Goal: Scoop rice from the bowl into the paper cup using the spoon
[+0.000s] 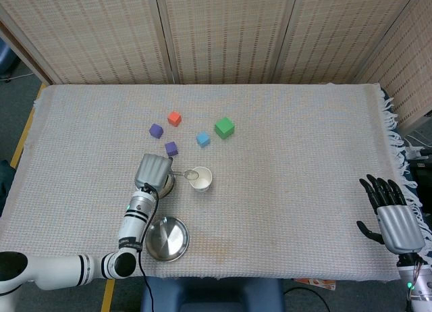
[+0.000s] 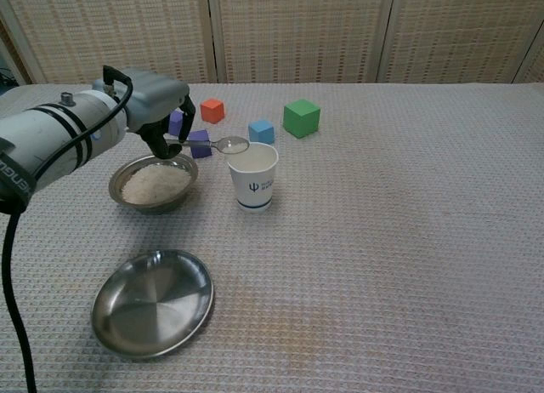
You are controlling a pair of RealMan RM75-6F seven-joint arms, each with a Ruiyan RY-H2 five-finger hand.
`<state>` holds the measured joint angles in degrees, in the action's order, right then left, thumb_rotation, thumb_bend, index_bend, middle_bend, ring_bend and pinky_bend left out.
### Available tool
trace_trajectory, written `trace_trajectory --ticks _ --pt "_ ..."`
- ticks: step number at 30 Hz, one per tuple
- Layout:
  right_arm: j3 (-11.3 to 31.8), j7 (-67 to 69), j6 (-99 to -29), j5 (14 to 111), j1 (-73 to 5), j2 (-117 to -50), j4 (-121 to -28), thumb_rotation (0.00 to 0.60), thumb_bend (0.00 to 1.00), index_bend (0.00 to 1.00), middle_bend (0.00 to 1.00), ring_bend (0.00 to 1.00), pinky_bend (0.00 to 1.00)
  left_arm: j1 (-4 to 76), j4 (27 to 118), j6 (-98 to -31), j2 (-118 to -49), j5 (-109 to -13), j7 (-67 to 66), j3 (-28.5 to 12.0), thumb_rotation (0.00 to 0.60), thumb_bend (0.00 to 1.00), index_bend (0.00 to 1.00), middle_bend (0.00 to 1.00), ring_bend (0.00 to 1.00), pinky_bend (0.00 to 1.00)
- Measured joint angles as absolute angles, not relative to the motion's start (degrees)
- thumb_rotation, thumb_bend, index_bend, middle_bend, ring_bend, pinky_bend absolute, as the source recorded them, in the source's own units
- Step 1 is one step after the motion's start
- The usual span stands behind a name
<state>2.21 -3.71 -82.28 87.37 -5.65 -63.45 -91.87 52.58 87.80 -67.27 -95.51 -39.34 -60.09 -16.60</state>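
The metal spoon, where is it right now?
In the chest view, the metal spoon is held by the left hand, its bowl over the near-left rim of the white paper cup, right of the steel rice bowl.

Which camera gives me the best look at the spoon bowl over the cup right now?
Chest view: the spoon shows side-on, its bowl at the paper cup rim, held by the left hand. Head view shows it small from above.

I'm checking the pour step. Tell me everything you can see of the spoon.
The spoon is a slim, shiny metal one, held about level by its handle in the left hand. Its small bowl carries some white rice and hangs over the near-left rim of the paper cup; contact with the rim cannot be told. It is above the table, past the rice bowl.
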Motion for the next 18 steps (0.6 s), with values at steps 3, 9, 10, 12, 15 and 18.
trace_trajectory --ticks 3,9,10,12,15,18 --pt "2.22 -3.59 -82.25 87.25 -5.64 -63.35 -91.91 0.6 0.15 0.0 0.0 0.0 0.0 53.24 87.01 -67.71 -96.54 -40.12 -59.52 -16.16 0.6 0.4 0.61 1.0 1.0 1.0" --pt "2.17 -3.27 -82.44 87.26 -5.49 -63.03 -92.05 0.6 0.15 0.0 0.0 0.0 0.0 53.74 85.56 -69.66 -98.16 -44.11 -58.82 -14.65 0.6 0.4 0.61 1.0 1.0 1.0" --pt "2.15 -3.22 -82.51 87.31 -5.46 -62.98 -92.08 0.6 0.15 0.0 0.0 0.0 0.0 53.77 84.71 -70.27 -98.61 -45.43 -58.72 -14.12 0.6 0.4 0.62 1.0 1.0 1.0" --pt "2.1 -3.11 -82.69 87.42 -5.37 -62.84 -92.16 0.6 0.15 0.0 0.0 0.0 0.0 53.76 82.96 -71.1 -99.38 -47.54 -58.51 -13.24 0.6 0.4 0.62 1.0 1.0 1.0" --pt "2.04 -3.06 -82.95 87.55 -5.23 -62.67 -92.29 0.6 0.15 0.0 0.0 0.0 0.0 53.66 79.43 -72.02 -100.7 -50.32 -58.06 -11.94 0.6 0.41 0.62 1.0 1.0 1.0" --pt "2.02 -3.05 -83.23 87.65 -5.1 -62.57 -92.42 0.6 0.15 0.0 0.0 0.0 0.0 53.37 76.22 -72.51 -101.89 -52.05 -57.25 -10.98 0.6 0.41 0.61 1.0 1.0 1.0"
